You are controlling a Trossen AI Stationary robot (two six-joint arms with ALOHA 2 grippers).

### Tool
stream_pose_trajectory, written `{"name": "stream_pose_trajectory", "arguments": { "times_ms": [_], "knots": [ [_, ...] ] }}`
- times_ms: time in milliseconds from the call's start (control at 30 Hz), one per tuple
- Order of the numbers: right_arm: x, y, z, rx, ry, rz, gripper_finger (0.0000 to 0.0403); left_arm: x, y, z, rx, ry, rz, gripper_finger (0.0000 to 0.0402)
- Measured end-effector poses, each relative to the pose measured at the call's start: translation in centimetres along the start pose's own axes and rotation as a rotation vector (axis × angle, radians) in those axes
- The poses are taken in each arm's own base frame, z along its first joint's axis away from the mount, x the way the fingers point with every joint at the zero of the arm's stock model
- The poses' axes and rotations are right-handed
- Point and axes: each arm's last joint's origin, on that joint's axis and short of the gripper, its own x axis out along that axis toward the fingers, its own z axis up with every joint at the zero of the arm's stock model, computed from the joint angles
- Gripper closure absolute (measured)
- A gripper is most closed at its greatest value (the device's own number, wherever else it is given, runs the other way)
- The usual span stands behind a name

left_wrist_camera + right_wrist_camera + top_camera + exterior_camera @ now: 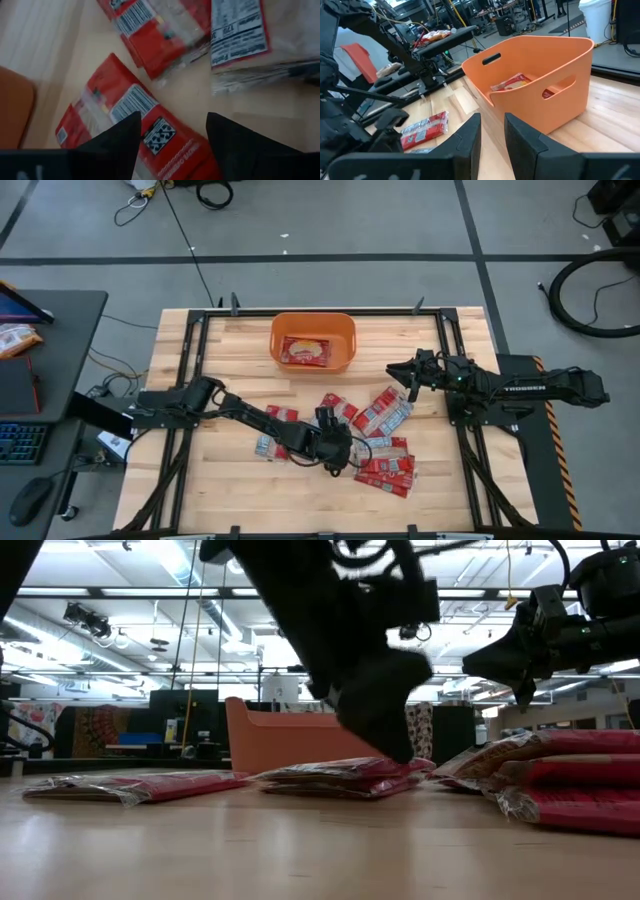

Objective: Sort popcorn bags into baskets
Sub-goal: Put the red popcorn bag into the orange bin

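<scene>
Grey floor with dark seams is seen around a pale wooden worktop (230, 360) edged by a black frame. Beside it, at the left in the high view, a dark desk (50, 350) is placed, with a keyboard (20, 442) and a mouse (28, 498) on it.

At the far edge of the worktop, near its middle, the orange basket (313, 341) is set, and one popcorn bag (305, 351) is seen lying flat inside it. The other popcorn bags are scattered flat on the wood in front of the basket: one at the left of the group (275, 430), several in the middle (382, 412), and a small overlapping pile at the near right (390, 470).

The left end effector (340, 448) is held low over the middle of the scattered bags, its fingers (120, 137) spread apart just above a red bag (135, 120), with nothing gripped.

The right end effector (400, 372) is held above the worktop to the right of the basket, pointed toward it. Its fingers (467, 137) are seen with a narrow gap between them and nothing held.
</scene>
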Motion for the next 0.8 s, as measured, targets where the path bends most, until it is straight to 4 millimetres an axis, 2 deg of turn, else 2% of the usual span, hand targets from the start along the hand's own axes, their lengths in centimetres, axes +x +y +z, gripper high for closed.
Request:
{"name": "stream_pose_trajectory", "arguments": {
  "times_ms": [233,333,433,600,800],
  "knots": [
    [0.0,0.0,0.0,0.0,0.0,0.0,0.0313,0.5,0.0,-1.3,0.051,0.1,0.013,0.0176],
    [0.0,0.0,0.0,0.0,0.0,0.0,0.0313,0.4,0.1,-1.6,0.061,0.134,0.015,0.0191],
    [0.0,0.0,0.0,0.0,0.0,0.0,0.0313,0.3,0.0,-1.9,0.084,0.158,0.02,0.0224],
    [0.0,0.0,0.0,0.0,0.0,0.0,0.0313,0.0,0.3,-2.4,0.127,0.211,0.033,0.0304],
    [0.0,0.0,0.0,0.0,0.0,0.0,0.0313,-0.9,0.8,-2.1,0.138,0.234,-0.004,0.0388]
  ]
}}
